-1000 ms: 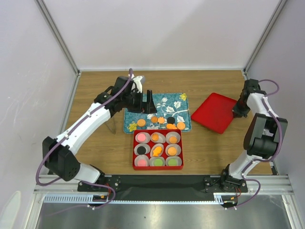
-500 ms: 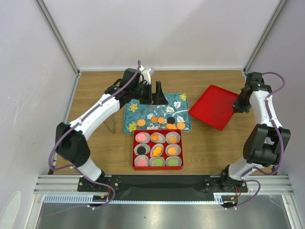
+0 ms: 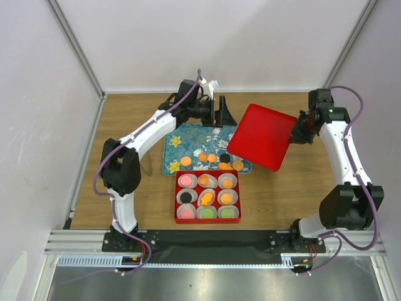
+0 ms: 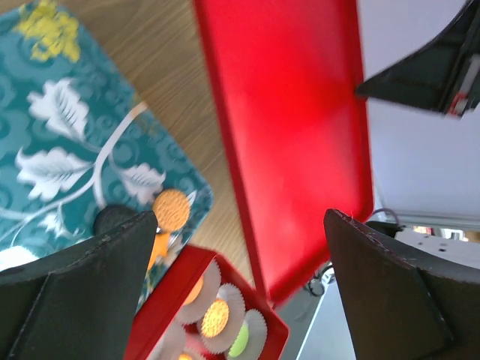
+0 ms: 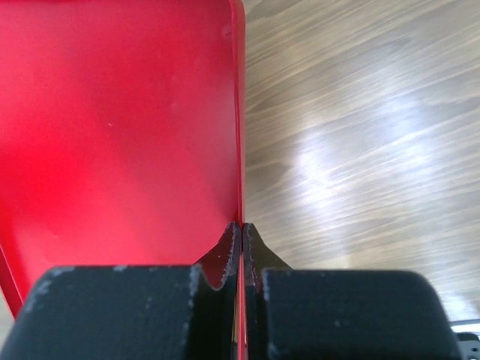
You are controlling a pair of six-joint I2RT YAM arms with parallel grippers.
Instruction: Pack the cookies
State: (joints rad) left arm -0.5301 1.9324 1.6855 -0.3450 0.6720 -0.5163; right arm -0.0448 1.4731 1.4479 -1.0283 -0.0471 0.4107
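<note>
**STATION STATUS: COOKIES ON TRAY AND IN BOX, LID IN THE RIGHT JAWS**

The small round flat cookies occupy two places. A loose group, mostly orange with one black, lies on the teal rectangular tray printed with flowers, toward its 5 o'clock corner. The rest sit in the square red box, which lies on the wooden tabletop just beside the tray's 6 o'clock edge.

The box holds nine white pleated paper cups in three rows of three, one cookie in each:
- 12 o'clock row: pink, orange, orange.
- Middle row: black, orange, orange.
- 6 o'clock row: pink, green, green.

The flat square red plastic lid hangs raised at 3 o'clock of the tray, turned corner-on. In the overhead view its 8 o'clock edge covers the tray's 3 o'clock edge. Whether the two touch cannot be told.

The right arm reaches in from 3 o'clock. The right jaws are clenched on the lid's 3 o'clock rim; the right wrist view shows the rim pinched between them.

The left arm stretches across the tray's 12 o'clock edge. The left jaws are released, spread wide and holding nothing, just beside the lid's 10 o'clock edge. Between them the left wrist view shows the lid's edge, a tray corner with cookies, and a corner of the box.
</note>
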